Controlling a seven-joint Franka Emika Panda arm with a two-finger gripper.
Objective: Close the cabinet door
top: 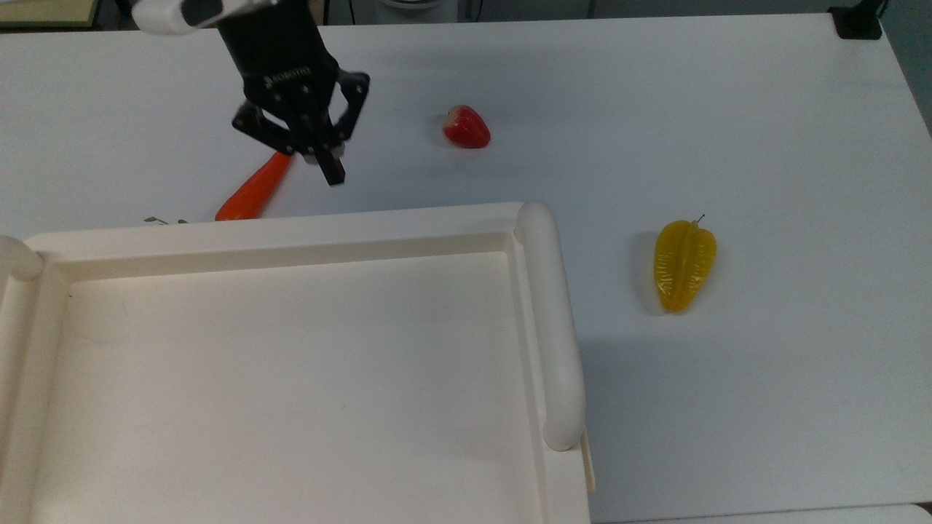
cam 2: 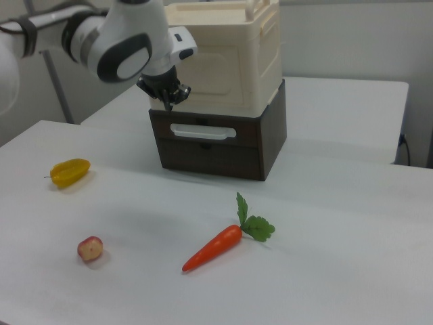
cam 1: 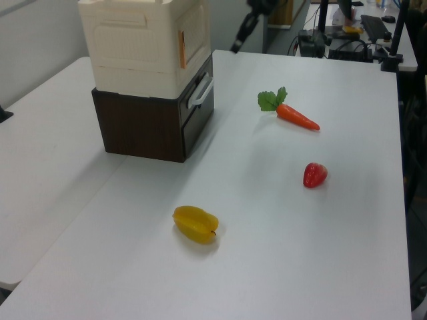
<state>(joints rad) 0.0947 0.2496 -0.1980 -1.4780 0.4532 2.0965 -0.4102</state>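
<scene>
"Cream-white plastic all over, that large boxy cabinet with the thick rounded rails. Where's the thin flat door panel?"

"On the face towards the carrot. From where I stand it lies flush with the front, its small copper-coloured fitting at one edge. I'd judge it already closed, or as good as."

"And the arm's black two-finger gripper?"

"Fingers pressed together, nothing between them. It hangs above the white table, near the door face but apart from it, with the tip off to one side of the orange toy carrot with green leaves. Pinched fingers make one stiff tip, which I'd guess suits pushing a panel better than a spread pair would."

"Why is the cabinet up so high?"

"It stands on a dark brown wooden drawer unit, whose white bar handle sits just under the door."

"Anything inside either?"

"Can't tell: the door covers the cabinet's inside and the drawer looks pushed in. The toys are all out on the table, the carrot nearest, a red toy strawberry beyond it, a yellow ribbed starfruit well apart to the top view's right."
</scene>
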